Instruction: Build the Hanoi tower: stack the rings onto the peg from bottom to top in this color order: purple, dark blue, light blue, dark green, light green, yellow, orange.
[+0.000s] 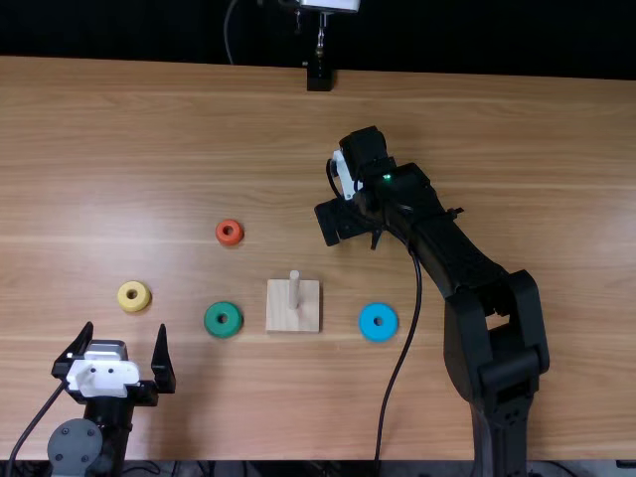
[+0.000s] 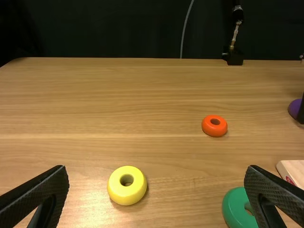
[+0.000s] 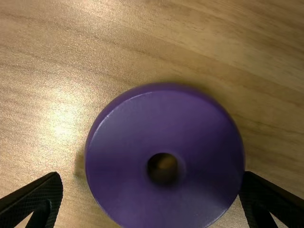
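With the clock laid on the table as the top view shows it, and 12 at the far edge, the purple ring is at about 1 o'clock from the bare peg. It lies flat, its hole facing up, so being round it has no long axis to follow. The right gripper is just above it, fingers apart, one on each side of the ring. One finger seems to touch the rim, or very nearly; beside the other one, some wood is visible. So I judge the ring is not yet clamped, and a small centring should come before the closing, or the ring may slide.

The right arm is clearly the nearer one. After the grasp, the carry should go toward about 7 o'clock, and the hole must come exactly over the peg.

The left gripper is at about 8 o'clock from the peg, well away, its fingers wide apart and holding nothing. Around the wooden base, the light blue ring lies near 3 o'clock, the green ring near 9, the yellow ring farther out at 9, and the orange ring between 10 and 11.
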{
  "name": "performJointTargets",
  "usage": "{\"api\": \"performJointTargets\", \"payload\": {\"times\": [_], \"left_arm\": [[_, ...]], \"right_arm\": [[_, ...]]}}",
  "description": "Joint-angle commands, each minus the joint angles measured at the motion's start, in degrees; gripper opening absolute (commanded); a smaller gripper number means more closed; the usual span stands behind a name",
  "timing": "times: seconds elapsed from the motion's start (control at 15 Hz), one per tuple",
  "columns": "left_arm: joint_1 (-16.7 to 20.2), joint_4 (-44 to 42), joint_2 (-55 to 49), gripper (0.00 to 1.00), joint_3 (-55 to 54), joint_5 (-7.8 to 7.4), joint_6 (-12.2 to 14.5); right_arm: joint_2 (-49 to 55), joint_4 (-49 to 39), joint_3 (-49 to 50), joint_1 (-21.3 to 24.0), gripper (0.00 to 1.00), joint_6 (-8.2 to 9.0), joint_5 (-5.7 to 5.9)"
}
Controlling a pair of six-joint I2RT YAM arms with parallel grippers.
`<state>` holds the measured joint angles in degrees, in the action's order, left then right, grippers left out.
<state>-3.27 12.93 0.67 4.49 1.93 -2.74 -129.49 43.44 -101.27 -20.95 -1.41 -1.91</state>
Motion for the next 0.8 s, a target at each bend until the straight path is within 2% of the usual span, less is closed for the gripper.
{"api": "performJointTargets", "payload": {"times": [0.0, 0.73], "left_arm": [[0.5, 1.0, -0.7, 1.0, -2.8, 0.28, 0.8], [0.5, 1.0, -0.7, 1.0, -2.8, 0.28, 0.8]], "right_arm": [[-1.9, 0.2, -2.5, 0.2, 1.0, 0.25, 0.12], [-3.3, -0.5, -4.0, 0.1, 1.0, 0.57, 0.12]]}}
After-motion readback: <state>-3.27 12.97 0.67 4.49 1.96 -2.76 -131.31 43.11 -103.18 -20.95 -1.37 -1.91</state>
